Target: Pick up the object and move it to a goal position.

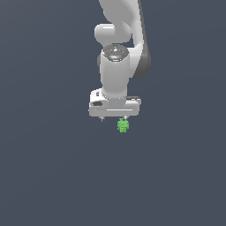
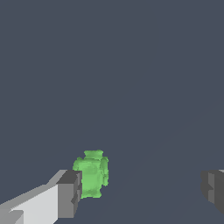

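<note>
Gripper (image 1: pixel 114 118) jaws spread wide, released; the green knobbly object (image 1: pixel 123 126) sits beside one fingertip (image 2: pixel 70 194), the far pad well apart; open grey room lies all around.

So the floor (image 1: pixel 53 176) is just one flat, plain slate-grey surface filling both views; same shade all over, bar a faint straight line slanting across it in the wrist view; only thing maybe on it is the green object (image 1: pixel 123 126); can't tell if it's actually touching.
</note>
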You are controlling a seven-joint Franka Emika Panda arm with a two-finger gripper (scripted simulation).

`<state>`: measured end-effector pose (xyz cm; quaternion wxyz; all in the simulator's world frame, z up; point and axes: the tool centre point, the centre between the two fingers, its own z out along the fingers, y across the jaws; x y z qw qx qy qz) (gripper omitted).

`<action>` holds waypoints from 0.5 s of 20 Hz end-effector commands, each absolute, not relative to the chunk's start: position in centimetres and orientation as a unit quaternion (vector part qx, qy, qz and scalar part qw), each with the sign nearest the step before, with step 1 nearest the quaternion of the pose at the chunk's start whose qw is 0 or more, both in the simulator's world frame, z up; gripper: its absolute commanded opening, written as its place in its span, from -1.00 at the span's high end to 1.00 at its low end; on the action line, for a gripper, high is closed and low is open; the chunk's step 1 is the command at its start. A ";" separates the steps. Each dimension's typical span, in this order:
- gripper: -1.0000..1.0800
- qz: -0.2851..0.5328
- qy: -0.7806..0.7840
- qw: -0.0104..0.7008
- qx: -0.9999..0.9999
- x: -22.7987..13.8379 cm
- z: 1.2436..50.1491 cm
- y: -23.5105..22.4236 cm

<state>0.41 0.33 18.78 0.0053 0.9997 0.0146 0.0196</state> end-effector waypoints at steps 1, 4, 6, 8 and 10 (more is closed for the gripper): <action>-0.92 0.020 0.015 0.005 1.000 0.4 18.8 0.3; -0.92 0.018 0.013 0.007 1.000 0.3 18.6 -0.4; -0.92 0.015 0.010 0.010 1.000 0.2 18.4 -1.5; -0.92 0.012 0.008 0.014 1.000 0.1 18.2 -2.7; -0.92 0.011 0.006 0.015 1.000 0.0 18.1 -3.2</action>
